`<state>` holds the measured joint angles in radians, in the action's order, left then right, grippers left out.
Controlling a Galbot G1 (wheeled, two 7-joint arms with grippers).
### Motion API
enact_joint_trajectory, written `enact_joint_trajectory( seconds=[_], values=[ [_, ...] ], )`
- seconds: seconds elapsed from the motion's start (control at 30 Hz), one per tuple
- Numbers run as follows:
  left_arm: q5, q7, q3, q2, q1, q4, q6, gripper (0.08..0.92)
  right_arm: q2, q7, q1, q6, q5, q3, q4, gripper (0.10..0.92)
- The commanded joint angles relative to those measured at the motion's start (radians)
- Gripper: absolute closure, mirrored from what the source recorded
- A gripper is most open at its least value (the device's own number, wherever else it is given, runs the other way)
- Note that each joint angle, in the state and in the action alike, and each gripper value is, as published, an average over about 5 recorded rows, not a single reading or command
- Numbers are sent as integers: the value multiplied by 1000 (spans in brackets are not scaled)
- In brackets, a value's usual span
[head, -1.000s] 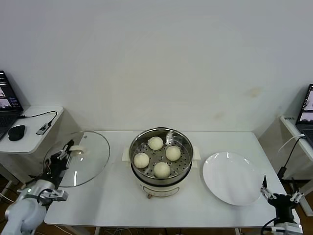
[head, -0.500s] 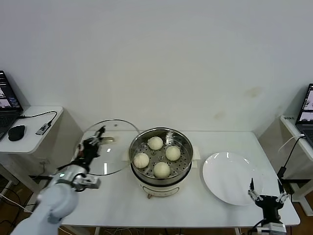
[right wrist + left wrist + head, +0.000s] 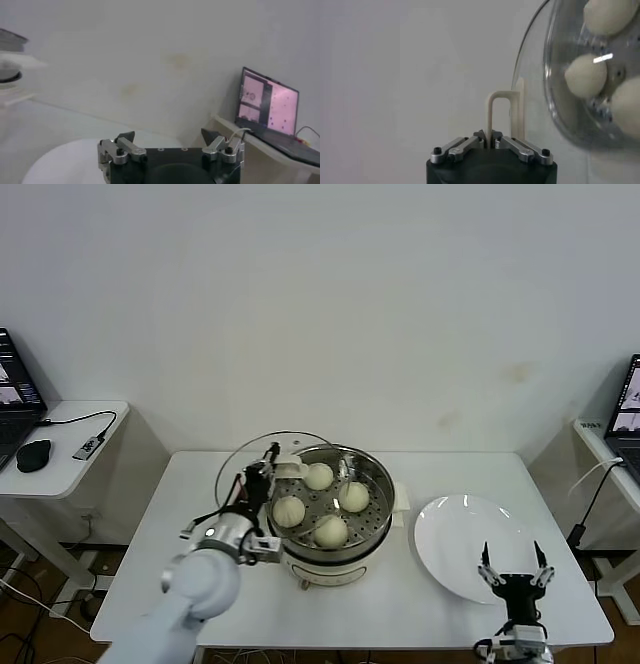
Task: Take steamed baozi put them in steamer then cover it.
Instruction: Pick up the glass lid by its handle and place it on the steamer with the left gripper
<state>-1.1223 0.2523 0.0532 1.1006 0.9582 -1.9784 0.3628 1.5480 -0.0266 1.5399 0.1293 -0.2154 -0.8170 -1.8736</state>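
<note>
The left gripper [image 3: 492,143] is clamping its jaws on the cover's [image 3: 262,461] handle, holding it tilted over the steamer's [image 3: 372,536] left rim. Four steamed baozi [image 3: 331,530] are sitting inside. The right gripper [image 3: 512,569], jaws apart, is hanging beside the plate [image 3: 455,544].

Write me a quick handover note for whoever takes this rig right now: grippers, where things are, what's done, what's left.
Left gripper: shut on the cover's bar handle, holding the cover tilted over the steamer's left rim.
Right gripper: open, empty, moving in the air at the near edge of the white plate.
Steamer: centre of the table, uncovered.
Steamed baozi: all four on the perforated tray inside the steamer.
Done: loading.
Left: level the cover, seat it on the steamer, release.
</note>
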Motion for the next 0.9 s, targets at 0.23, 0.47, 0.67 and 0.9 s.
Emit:
enact_joint_trajectory(
  seconds=[0.23, 0.47, 0.67, 0.9],
  values=[
    [-262, 76, -89, 284, -33, 74, 44, 854, 5, -2, -19, 5, -29, 42, 45, 203],
    [-298, 64, -92, 309, -13, 103, 23, 854, -1, 1, -11, 3, 4, 47, 43, 203],
    [-324, 59, -91, 327, 0, 129, 5, 854, -7, -3, -6, 16, 16, 44, 43, 203],
    [-342, 54, -90, 341, 2, 159, -4, 854, -12, -4, 0, 20, 23, 42, 39, 203]
  ],
)
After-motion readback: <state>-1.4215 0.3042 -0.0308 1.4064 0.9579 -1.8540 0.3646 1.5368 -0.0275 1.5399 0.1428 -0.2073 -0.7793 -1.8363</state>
